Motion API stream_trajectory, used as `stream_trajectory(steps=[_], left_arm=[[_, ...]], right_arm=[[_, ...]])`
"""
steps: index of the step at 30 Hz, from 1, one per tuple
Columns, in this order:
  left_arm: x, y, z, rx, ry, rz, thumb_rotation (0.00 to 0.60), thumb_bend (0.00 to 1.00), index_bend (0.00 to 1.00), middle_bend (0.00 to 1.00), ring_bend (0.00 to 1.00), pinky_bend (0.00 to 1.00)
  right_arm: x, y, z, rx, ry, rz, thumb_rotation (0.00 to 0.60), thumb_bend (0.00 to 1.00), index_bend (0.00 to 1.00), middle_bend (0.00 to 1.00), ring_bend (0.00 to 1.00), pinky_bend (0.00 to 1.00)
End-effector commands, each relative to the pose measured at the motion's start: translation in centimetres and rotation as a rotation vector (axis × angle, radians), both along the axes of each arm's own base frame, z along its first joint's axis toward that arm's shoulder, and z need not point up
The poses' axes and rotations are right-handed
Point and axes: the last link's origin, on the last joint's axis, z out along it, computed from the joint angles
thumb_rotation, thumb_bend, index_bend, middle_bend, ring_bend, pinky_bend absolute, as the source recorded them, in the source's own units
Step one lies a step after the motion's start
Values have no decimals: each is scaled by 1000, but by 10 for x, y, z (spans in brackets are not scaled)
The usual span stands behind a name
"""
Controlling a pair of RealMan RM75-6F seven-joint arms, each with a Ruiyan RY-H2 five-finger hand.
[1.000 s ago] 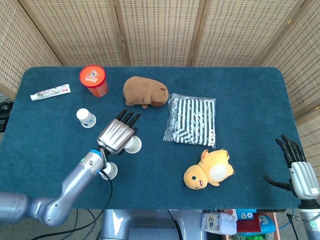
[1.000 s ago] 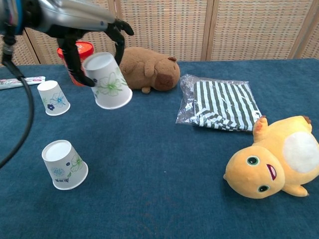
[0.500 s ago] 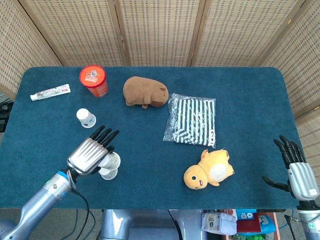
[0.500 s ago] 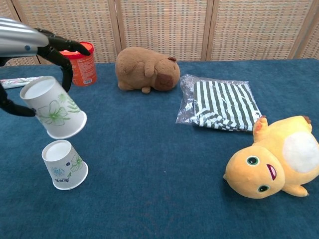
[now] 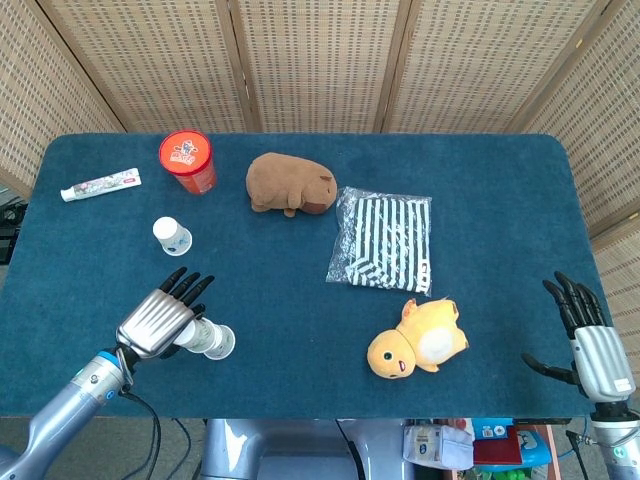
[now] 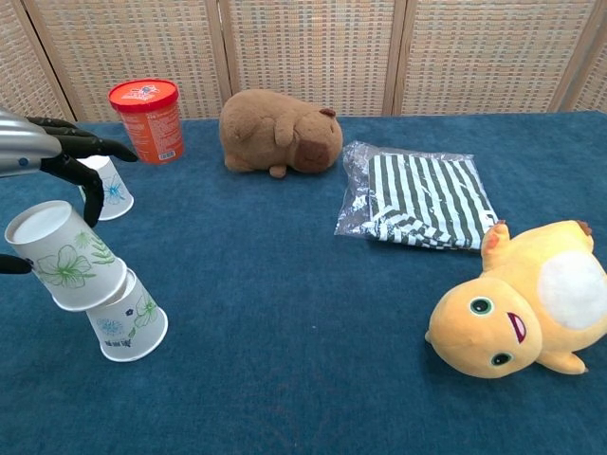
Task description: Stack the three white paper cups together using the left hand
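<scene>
My left hand (image 5: 160,318) grips a white paper cup (image 6: 63,256) with a green flower print, tilted, base up. Its mouth overlaps the top of a second upside-down cup (image 6: 129,320) standing near the table's front left edge; how far it sits over that cup I cannot tell. In the head view the two cups (image 5: 208,340) show as one shape beside the hand. The third cup (image 5: 172,236) (image 6: 107,188) stands upside down farther back on the left. My right hand (image 5: 590,345) hangs open off the table's front right corner, holding nothing.
A red canister (image 5: 188,160) and a toothpaste tube (image 5: 100,185) lie at the back left. A brown plush (image 5: 290,184), a striped cloth in a bag (image 5: 383,240) and a yellow plush (image 5: 418,340) occupy the middle and right of the blue table (image 5: 500,200).
My left hand has carried the flower-print cup left and down, toward the front edge, bringing it from above the table's middle onto the top of the front cup.
</scene>
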Motion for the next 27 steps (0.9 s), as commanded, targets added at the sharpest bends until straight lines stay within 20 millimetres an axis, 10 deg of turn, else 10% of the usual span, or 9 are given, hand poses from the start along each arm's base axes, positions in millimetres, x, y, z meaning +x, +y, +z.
stream_trajectory(steps=[1, 15, 21, 27], left_arm=[[0, 1, -5, -4, -13, 2, 600, 239, 400, 0, 0, 0], [1, 1, -20, -31, 1, 2, 600, 239, 397, 0, 0, 0], [-4, 4, -21, -38, 63, 38, 600, 235, 23, 0, 0, 0], [-2, 11, -14, -6, 37, 66, 600, 232, 0, 0, 0, 0]], right_arm=[[0, 0, 0, 0, 0, 0, 600, 47, 0, 0, 0, 0], [1, 1, 2, -8, -7, 5, 600, 48, 0, 0, 0, 0], [1, 1, 2, -14, -9, 8, 600, 47, 0, 0, 0, 0], [1, 1, 2, -14, -10, 8, 600, 47, 0, 0, 0, 0]])
